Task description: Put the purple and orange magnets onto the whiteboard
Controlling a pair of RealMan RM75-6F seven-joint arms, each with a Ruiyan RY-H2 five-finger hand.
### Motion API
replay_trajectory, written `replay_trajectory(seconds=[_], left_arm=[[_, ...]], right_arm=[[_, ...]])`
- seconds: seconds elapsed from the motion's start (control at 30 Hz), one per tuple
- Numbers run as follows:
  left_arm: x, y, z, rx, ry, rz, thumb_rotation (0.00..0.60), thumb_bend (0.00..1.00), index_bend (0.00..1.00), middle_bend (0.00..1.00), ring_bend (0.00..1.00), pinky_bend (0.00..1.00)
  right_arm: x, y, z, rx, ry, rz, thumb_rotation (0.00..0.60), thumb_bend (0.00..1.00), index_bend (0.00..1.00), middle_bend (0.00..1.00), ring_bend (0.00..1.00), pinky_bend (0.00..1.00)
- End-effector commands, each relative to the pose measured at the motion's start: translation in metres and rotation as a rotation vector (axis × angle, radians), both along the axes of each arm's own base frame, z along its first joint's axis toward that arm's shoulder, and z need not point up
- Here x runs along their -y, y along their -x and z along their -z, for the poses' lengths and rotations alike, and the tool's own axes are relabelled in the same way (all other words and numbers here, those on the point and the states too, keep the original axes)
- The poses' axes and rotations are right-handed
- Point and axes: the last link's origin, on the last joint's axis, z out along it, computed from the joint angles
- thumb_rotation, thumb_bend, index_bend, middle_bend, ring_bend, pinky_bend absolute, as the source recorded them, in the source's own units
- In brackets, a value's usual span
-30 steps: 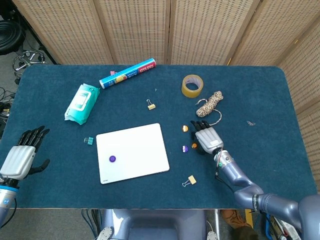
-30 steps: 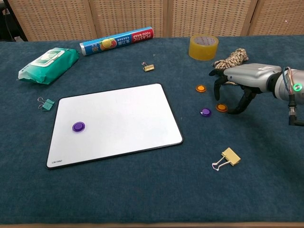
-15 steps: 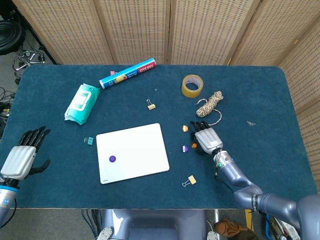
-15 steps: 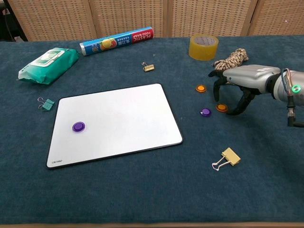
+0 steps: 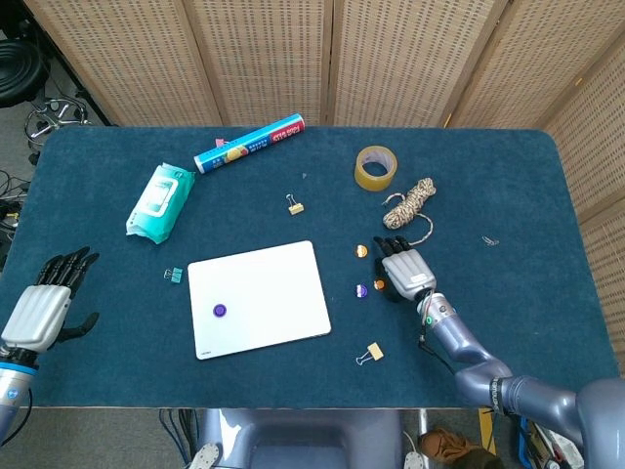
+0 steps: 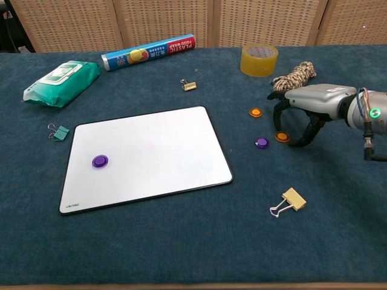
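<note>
The whiteboard (image 5: pixel 273 283) (image 6: pixel 157 145) lies flat at mid-table with one purple magnet (image 5: pixel 220 311) (image 6: pixel 100 161) on it. A second purple magnet (image 5: pixel 361 288) (image 6: pixel 261 143) sits on the cloth just right of the board. One orange magnet (image 5: pixel 360 251) (image 6: pixel 256 112) lies farther back. Another orange magnet (image 5: pixel 380 285) (image 6: pixel 282 137) rests on the cloth beneath my right hand (image 5: pixel 403 269) (image 6: pixel 311 99). That hand's fingers arch down around it, with the thumb on the right side and a gap showing. My left hand (image 5: pixel 39 308) hovers empty at the table's left edge, fingers spread.
A tape roll (image 5: pixel 375 167) (image 6: pixel 259 59) and a twine bundle (image 5: pixel 410 202) (image 6: pixel 294 74) lie behind the right hand. A gold binder clip (image 6: pixel 289 200) sits near the front. A wipes pack (image 6: pixel 60 75), a foil roll (image 6: pixel 148 51) and small clips lie at the back left.
The right hand's fingers have drawn in slightly around the orange magnet. The magnets, the board and the left hand have not moved.
</note>
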Motion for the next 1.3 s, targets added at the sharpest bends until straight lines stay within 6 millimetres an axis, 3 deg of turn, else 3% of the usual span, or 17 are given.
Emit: replay_trajectory(seconds=[0.03,0.27,0.6,0.97,1.3], left_arm=[[0.000,0.000,0.000,0.000,0.000,0.000,0.600,0.31,0.01,0.00,0.00,0.00],[0.000,0.000,0.000,0.000,0.002,0.000,0.600,0.31,0.01,0.00,0.00,0.00],[0.001,0.000,-0.001,0.000,0.004,-0.001,0.600,0.31,0.01,0.00,0.00,0.00],[0.001,0.000,-0.002,0.007,0.006,-0.001,0.600,0.31,0.01,0.00,0.00,0.00],[0.003,-0.001,-0.003,0.014,0.010,0.005,0.600,0.31,0.01,0.00,0.00,0.00]], right_arm=[[0.000,0.000,0.001,0.000,-0.002,0.004,0.600,0.31,0.43,0.00,0.00,0.00],[0.000,-0.002,0.002,0.007,-0.005,0.004,0.600,0.35,0.49,0.00,0.00,0.00],[0.001,-0.006,-0.002,0.026,0.011,0.001,0.600,0.36,0.51,0.00,0.00,0.00],[-0.005,-0.040,-0.008,0.110,-0.006,-0.030,0.600,0.37,0.51,0.00,0.00,0.00],[-0.033,-0.076,0.020,0.167,-0.129,-0.053,0.600,0.39,0.51,0.00,0.00,0.00]])
